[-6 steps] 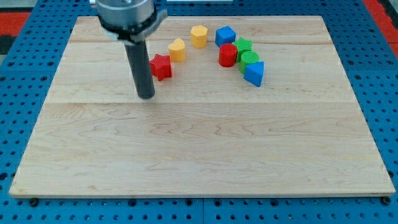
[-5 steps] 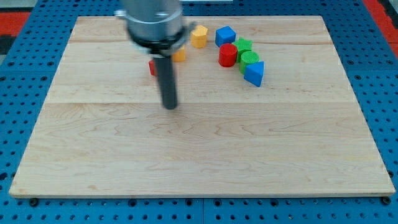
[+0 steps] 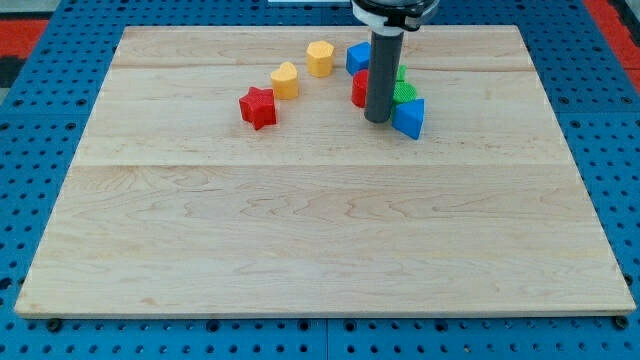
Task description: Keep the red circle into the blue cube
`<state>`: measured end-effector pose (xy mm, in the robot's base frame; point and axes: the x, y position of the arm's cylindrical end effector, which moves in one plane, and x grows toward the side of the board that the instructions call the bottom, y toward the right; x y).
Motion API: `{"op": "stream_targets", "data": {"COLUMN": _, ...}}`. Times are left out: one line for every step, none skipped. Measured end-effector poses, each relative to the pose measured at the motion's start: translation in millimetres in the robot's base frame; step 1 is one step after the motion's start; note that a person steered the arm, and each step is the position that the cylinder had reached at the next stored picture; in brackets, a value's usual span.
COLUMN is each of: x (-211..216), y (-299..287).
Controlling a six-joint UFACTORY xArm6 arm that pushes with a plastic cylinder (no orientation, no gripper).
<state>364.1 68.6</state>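
The red circle (image 3: 358, 89) stands near the board's top, mostly hidden behind my rod. The blue cube (image 3: 357, 56) sits just above it, close or touching. My tip (image 3: 377, 120) rests on the board just below the red circle, at its lower right, right beside a blue triangular block (image 3: 409, 118).
Two green blocks (image 3: 404, 92) are packed right of the red circle, partly hidden by the rod. A red star block (image 3: 258, 107), a yellow heart-like block (image 3: 285, 80) and a yellow hexagon block (image 3: 319, 58) lie in an arc to the left. The wooden board (image 3: 320, 250) sits on a blue pegboard.
My rod has swept from the left, near the red star block, rightward to the cluster by the red circle. The blocks look unmoved.
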Motion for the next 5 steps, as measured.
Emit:
{"op": "stream_targets", "data": {"x": -8, "y": 0}}
{"op": "stream_targets", "data": {"x": -18, "y": 0}}
{"op": "stream_targets", "data": {"x": -30, "y": -6}}
{"op": "stream_targets", "data": {"x": -33, "y": -26}}
{"op": "stream_targets", "data": {"x": -35, "y": -45}}
